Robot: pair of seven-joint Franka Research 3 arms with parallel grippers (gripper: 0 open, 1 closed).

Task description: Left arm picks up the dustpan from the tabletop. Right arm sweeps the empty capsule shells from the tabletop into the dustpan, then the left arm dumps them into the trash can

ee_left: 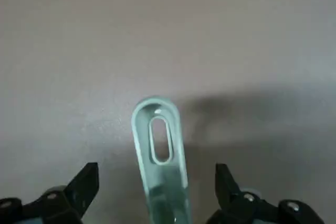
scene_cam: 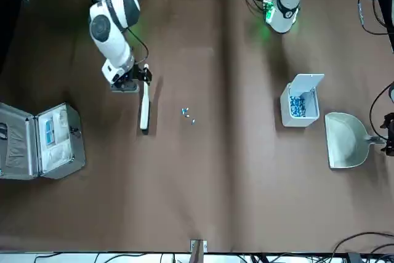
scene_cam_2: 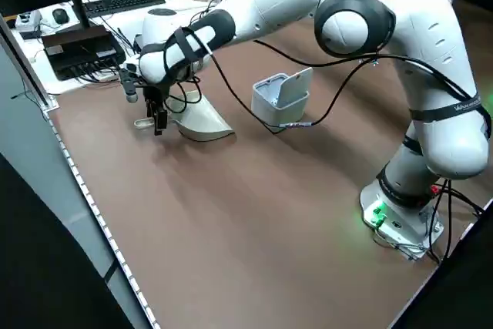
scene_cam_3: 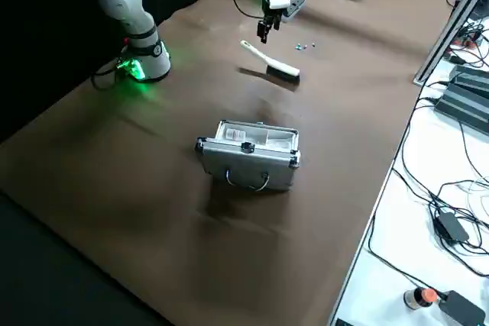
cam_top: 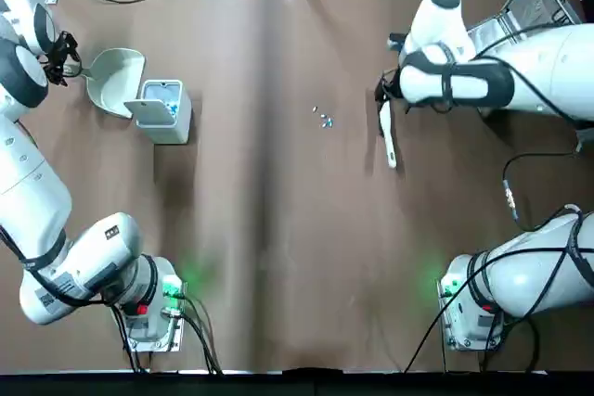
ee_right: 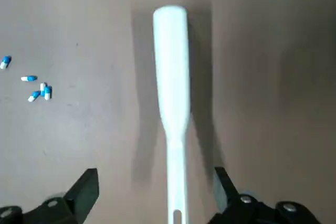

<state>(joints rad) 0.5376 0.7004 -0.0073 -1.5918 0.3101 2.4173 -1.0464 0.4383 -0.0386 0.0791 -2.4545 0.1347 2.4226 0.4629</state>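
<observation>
Dustpan: the dustpan [cam_top: 116, 81] lies flat on the table [cam_top: 278, 257], just beside the trash can [cam_top: 165, 110] on the side away from the table's middle; its thin handle [ee_left: 159, 156] points away from the can.
Left gripper: the left gripper [ee_left: 156, 192] hangs low over the handle with its fingers spread wide, one on each side, neither touching it; the handle's slotted end shows between them.
Hidden parts: in the left side view the left arm [scene_cam_2: 323, 5] and its wrist cover most of the handle; in the left wrist view the scoop is cut off.
Trash can: lid flipped up, with a heap of blue and white bits [scene_cam: 298, 105] inside.
Capsule shells: the empty capsule shells [cam_top: 324, 120] lie loose on the bare table, well apart from the trash can, between it and the brush; they are tiny, and only the right wrist view shows them as blue-and-white capsules.
Brush: a slim white brush [cam_top: 388, 136] lies on the table, farther from the trash can than the shells.
Right gripper: the right gripper [ee_right: 156, 195] hovers over the brush's thin handle end, fingers wide apart, gripping nothing.
Metal case: a silver case [scene_cam: 40, 141] lies open beyond the brush, far from the trash can, with pale contents too small to read.
</observation>
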